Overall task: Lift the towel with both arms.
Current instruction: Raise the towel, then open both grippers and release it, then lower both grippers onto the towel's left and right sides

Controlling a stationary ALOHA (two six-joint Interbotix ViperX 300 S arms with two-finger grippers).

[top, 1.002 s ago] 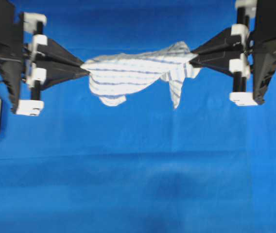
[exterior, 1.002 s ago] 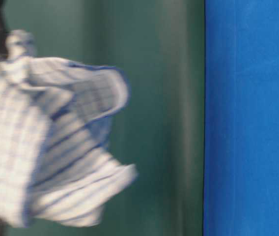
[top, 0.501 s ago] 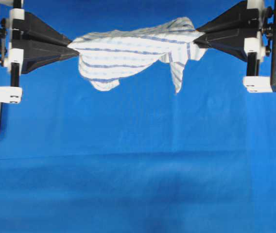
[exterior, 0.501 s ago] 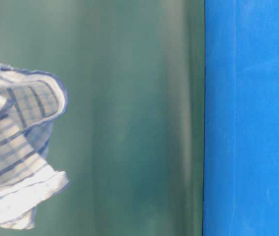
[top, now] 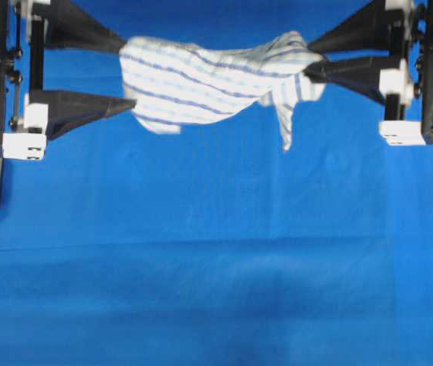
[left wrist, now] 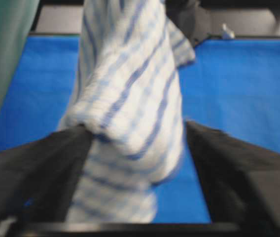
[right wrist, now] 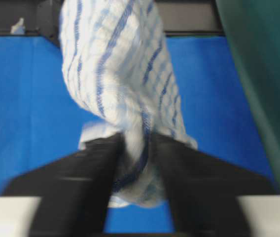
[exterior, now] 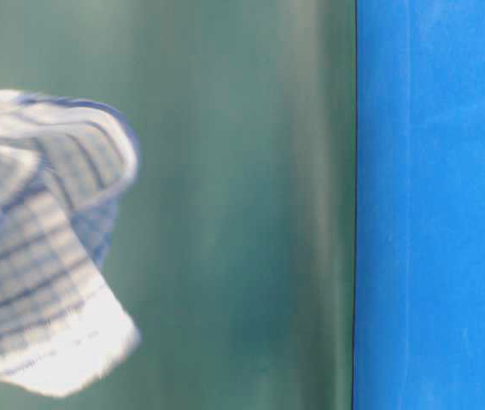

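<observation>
The towel (top: 209, 88) is white with thin blue stripes. The counter (top: 216, 267) has a bright blue cover. Each claw, left (top: 125, 72) and right (top: 312, 55), is black with white blocks. The wall (exterior: 242, 205) is dark green.

One striped towel (top: 209, 82), two black end effectors, left end effector (top: 129, 75), right end effector (top: 312, 51), one blue cloth (top: 216, 267)

The towel (top: 209, 84) is soft woven cloth, striped white and blue. Matt blue fabric covers the table (top: 216, 267). The gripper fingers (top: 79, 107) look matt black plastic.
</observation>
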